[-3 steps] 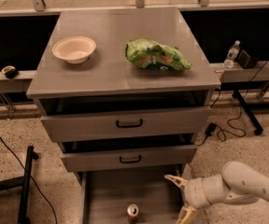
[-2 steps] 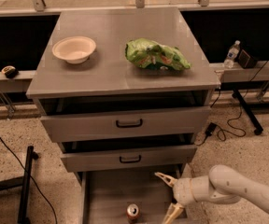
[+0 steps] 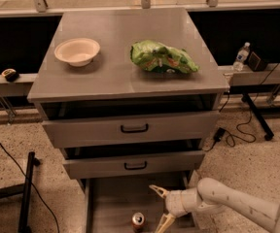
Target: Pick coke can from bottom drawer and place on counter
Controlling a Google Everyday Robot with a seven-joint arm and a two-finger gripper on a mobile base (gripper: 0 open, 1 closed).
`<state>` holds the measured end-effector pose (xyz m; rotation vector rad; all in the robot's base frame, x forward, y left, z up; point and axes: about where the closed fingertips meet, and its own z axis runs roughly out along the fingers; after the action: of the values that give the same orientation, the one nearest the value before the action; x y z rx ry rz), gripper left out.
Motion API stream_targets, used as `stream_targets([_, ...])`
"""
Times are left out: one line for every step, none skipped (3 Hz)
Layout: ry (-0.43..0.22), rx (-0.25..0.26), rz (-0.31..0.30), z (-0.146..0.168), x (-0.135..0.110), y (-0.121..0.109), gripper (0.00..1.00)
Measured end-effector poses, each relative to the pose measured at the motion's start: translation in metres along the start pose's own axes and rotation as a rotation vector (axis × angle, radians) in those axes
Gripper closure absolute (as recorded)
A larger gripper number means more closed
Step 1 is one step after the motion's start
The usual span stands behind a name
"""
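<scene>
Your claw (image 3: 159,208) has slid left over the bottom drawer (image 3: 112,203) in the last second. A moment ago it hung over the right side of the bottom drawer. Now it is near the middle, just beside the coke can (image 3: 138,221). The claw is wide open, with one finger (image 3: 158,190) pointing to the back of the bottom drawer and the other to its front. It holds nothing and does not touch the can. The coke can has not moved at all. It stands upright inside the bottom drawer, toward the front, a little left of your claw. So you are close, but the pick is not done. I think the next thing is to go a bit more left, so the can sits between the two fingers, and then squeeze. Go slowly, because a bump could knock the can over and make it roll. After that you must lift it high above the bottom drawer to the worktop (image 3: 115,79), where a bowl (image 3: 77,51) and a green bag (image 3: 163,58) already sit.
</scene>
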<state>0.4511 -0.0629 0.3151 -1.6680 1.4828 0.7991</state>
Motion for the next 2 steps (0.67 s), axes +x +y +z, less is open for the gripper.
stream_targets([-0.007,-0.002,0.009,0.006,0.003,0.002,0.00])
stream_targets([-0.059,-0.013,0.008,0.025,0.005,0.008,0.03])
